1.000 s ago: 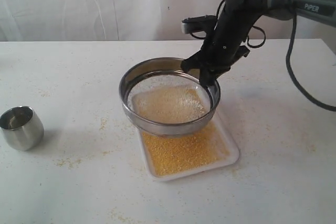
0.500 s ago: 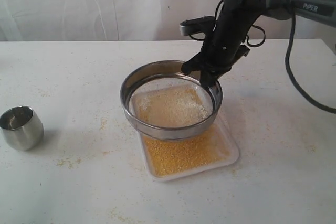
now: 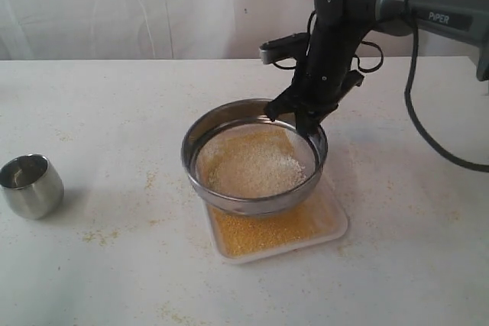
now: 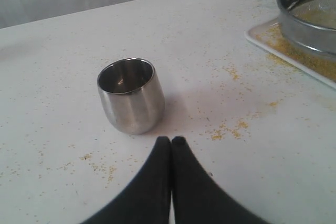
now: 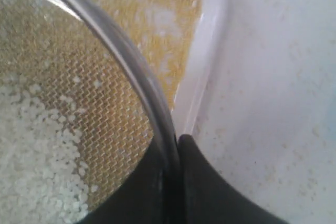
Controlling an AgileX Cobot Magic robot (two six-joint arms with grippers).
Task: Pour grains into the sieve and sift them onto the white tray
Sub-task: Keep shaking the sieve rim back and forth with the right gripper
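Note:
The round steel sieve (image 3: 254, 159) hangs just above the white tray (image 3: 330, 225), and my right gripper (image 3: 306, 121) is shut on the sieve's far rim (image 5: 131, 66). Pale whitish grains (image 3: 256, 164) lie on the mesh; yellow-tan grains (image 3: 263, 233) cover the tray below. In the right wrist view one finger is inside the sieve ring and one outside, over the tray (image 5: 202, 85). My left gripper (image 4: 171, 141) is shut and empty, held well above the table, back from the small steel cup (image 4: 131, 95). The sieve (image 4: 310, 14) and tray (image 4: 262, 38) show at that view's edge.
The small steel cup (image 3: 30, 185) stands upright at the table's left. Spilled grains (image 4: 231, 127) dot the white table between cup and tray. A white curtain (image 3: 153, 5) hangs behind the table. The right arm's cable (image 3: 428, 127) loops over the table's right side.
The right gripper has carried the sieve slightly right and lower over the tray. The pile of grains on the mesh has shifted and spread. The cup has stayed put.

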